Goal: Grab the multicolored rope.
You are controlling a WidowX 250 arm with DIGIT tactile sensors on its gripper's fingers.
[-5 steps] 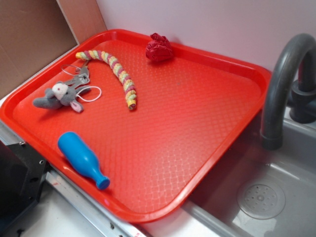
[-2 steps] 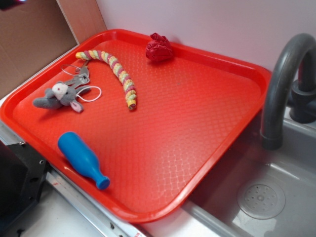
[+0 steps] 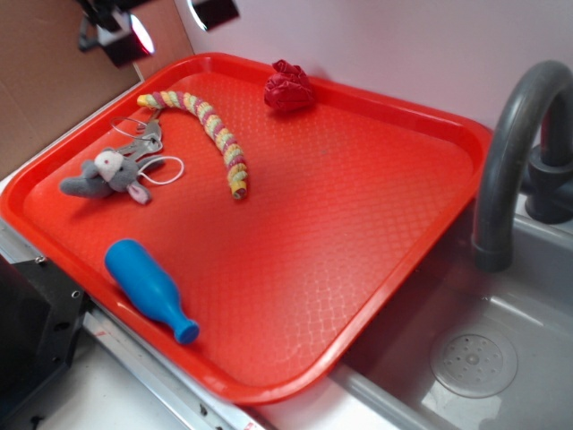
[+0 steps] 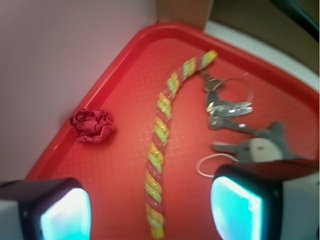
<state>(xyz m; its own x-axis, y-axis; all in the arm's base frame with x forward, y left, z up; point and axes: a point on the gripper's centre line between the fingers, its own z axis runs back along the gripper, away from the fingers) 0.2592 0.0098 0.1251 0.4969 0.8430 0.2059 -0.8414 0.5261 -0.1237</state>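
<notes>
The multicolored rope [image 3: 208, 130] is seen lying in a gentle curve on the red tray [image 3: 358, 269], its yellow, pink-red and green braid stretched from near the tray's far left corner toward the middle. The gripper [image 3: 161, 25] is held above that corner, clear of the rope, with the fingers [image 4: 236, 207] spread wide apart and nothing between them; in the wrist view the rope runs up the gap between the two pads. A small bunch of keys [image 3: 143, 136] is set just beside the rope's upper end, and a grey plush mouse [image 3: 106, 176] with a thin white cord is placed next to the keys. A dark red wad of cloth [image 3: 288, 88] is seen by the tray's far rim, apart from the rope. A blue bottle [image 3: 149, 289] is laid on its side near the tray's front edge, well apart from the rope. A grey faucet [image 3: 515, 152] and sink [image 3: 501, 340] are seen beyond the tray's right side.
</notes>
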